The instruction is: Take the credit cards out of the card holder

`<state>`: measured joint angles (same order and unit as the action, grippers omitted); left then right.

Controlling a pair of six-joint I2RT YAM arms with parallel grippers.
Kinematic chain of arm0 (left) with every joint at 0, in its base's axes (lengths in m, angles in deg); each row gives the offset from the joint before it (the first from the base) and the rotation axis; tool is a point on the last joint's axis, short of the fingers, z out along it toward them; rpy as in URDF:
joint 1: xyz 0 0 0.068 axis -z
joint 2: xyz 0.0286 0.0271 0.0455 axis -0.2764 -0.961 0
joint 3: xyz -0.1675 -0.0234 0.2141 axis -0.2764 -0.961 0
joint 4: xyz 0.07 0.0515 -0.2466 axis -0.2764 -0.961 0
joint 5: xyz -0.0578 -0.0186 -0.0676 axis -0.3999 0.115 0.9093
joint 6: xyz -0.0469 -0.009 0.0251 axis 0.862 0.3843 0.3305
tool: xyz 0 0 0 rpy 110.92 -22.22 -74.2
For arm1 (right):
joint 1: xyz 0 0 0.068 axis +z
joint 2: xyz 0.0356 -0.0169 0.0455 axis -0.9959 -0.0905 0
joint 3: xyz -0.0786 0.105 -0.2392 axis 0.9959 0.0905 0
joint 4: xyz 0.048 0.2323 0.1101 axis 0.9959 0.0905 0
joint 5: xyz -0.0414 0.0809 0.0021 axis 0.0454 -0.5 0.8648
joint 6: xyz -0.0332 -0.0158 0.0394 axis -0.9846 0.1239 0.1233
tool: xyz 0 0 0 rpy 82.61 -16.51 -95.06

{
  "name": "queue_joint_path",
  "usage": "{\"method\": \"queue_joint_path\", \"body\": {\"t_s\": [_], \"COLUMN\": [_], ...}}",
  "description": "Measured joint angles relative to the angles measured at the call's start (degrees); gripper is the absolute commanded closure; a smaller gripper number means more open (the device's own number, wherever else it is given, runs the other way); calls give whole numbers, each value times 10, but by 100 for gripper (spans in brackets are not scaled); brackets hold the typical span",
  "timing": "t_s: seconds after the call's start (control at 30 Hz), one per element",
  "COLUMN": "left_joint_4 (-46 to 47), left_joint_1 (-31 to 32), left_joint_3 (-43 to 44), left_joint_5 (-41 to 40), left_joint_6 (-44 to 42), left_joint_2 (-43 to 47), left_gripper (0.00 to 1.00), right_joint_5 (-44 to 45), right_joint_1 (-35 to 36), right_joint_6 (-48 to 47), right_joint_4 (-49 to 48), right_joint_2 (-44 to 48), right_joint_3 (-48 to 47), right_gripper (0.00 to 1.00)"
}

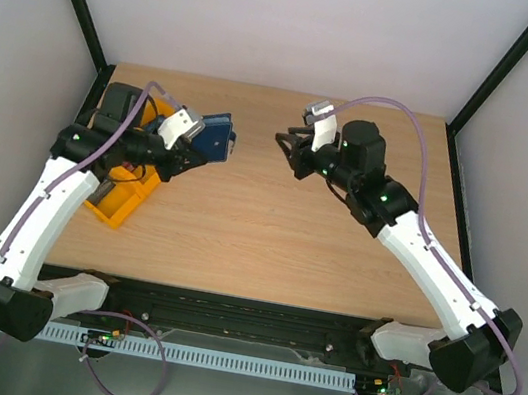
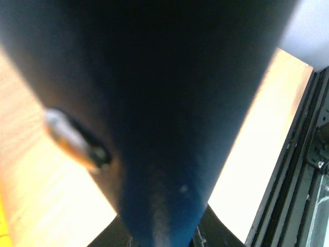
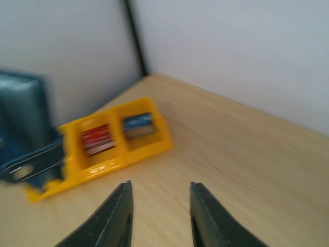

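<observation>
My left gripper (image 1: 187, 150) is shut on the navy card holder (image 1: 215, 136) and holds it off the table at the back left. In the left wrist view the card holder (image 2: 154, 103) fills about half the frame, with its snap tab (image 2: 72, 139) hanging at the left; the jaws close on its lower end. My right gripper (image 1: 287, 151) hovers to the right of the holder, well apart from it. Its gripper (image 3: 160, 193) stands open over bare wood with nothing between the fingers. The card holder (image 3: 23, 118) shows blurred at that view's left. The credit cards are not in view.
An orange three-compartment tray (image 1: 122, 199) lies at the table's left edge under the left arm. In the right wrist view the tray (image 3: 154, 150) holds a red stack of cards (image 3: 97, 139) and a blue one (image 3: 138, 125). Grey walls enclose the table at the back and on both sides.
</observation>
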<state>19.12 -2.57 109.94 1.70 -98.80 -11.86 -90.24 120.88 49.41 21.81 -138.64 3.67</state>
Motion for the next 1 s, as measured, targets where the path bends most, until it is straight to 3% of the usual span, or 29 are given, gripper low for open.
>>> {"method": "queue_joint_path", "body": {"t_s": [0.17,0.3,0.47,0.63,0.8,1.0], "left_joint_4": [-96,-193,-236,-250,-258,-273], "left_joint_1": [0,3,5,-11,-23,-25], "left_joint_3": [81,116,119,119,124,127], "left_joint_5": [23,102,152,188,208,213], "left_joint_6": [-102,-194,-219,-229,-241,-263], "left_joint_2": [8,40,58,44,41,45], "left_gripper": [98,98,98,98,98,98], "right_joint_5": [-194,-275,-369,-422,-419,-413], "right_joint_1": [1,10,38,55,71,75], "right_joint_6": [-24,-24,-24,-20,-2,30], "right_joint_4": [-26,-37,-65,-102,-122,-143], "right_joint_2": [18,19,36,62,50,16], "right_joint_3": [-7,-9,-9,-9,-13,-27], "right_gripper": [56,42,29,33,47,54]}}
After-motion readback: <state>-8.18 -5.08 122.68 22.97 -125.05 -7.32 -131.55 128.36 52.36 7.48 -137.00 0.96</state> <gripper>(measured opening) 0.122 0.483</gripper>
